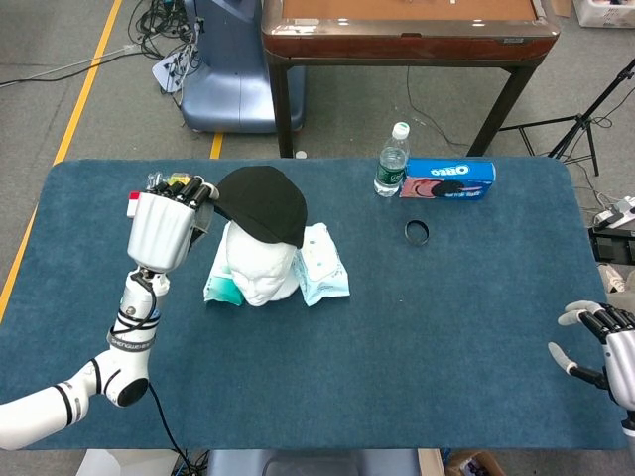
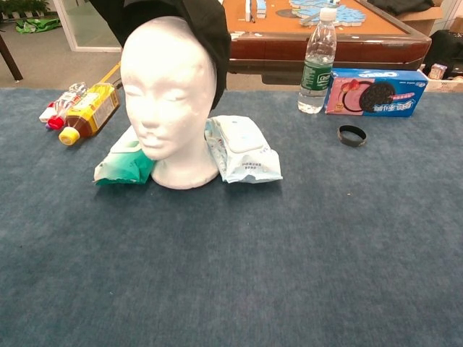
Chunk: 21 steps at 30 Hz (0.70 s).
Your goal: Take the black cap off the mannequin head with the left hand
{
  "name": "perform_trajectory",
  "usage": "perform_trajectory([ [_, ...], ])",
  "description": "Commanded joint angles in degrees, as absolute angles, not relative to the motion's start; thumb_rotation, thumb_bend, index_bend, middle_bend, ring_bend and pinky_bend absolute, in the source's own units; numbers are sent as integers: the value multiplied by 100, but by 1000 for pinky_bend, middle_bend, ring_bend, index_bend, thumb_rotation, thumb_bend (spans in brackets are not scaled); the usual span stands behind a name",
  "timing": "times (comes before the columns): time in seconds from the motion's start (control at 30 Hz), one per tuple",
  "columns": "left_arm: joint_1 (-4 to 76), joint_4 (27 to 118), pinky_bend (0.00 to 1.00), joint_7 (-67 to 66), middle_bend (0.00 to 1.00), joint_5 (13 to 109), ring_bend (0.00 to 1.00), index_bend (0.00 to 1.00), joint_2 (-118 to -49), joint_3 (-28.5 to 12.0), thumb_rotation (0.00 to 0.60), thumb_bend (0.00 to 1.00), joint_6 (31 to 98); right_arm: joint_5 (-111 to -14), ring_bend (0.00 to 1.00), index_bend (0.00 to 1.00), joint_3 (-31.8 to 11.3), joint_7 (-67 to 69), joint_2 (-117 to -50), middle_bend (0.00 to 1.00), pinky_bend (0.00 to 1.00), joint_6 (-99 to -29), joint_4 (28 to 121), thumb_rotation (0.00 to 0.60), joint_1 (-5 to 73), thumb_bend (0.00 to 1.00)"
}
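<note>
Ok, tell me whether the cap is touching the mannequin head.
Touching. In the chest view the black cap drapes against the back of the mannequin head, with the face fully uncovered.

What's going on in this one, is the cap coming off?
Yes. The left hand grips the brim of the black cap and holds it lifted, so the white mannequin head has its face and forehead bare, with the cap hanging only at the back. The right hand hovers idle above the table's right edge, fingers apart.
</note>
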<state>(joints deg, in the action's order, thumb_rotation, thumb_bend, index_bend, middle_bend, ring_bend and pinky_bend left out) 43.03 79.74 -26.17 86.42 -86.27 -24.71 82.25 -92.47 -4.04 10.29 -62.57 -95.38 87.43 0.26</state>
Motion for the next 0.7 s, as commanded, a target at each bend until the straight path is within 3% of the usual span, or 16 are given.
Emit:
perform_trajectory([
  [0.03,4360,7842,776,-2688,562,8525,691,609,-8639,-2516,600,599,8199,-9266,341,480,-397,1033,-6260,389,382,-9556,8740,600,22,226],
  [0.7,4611,7070,778,-3029,562,7425,691,608,-8677,-2836,600,598,8013,-9242,341,480,-395,1001,-6264,389,382,-9531,8746,600,31,226],
])
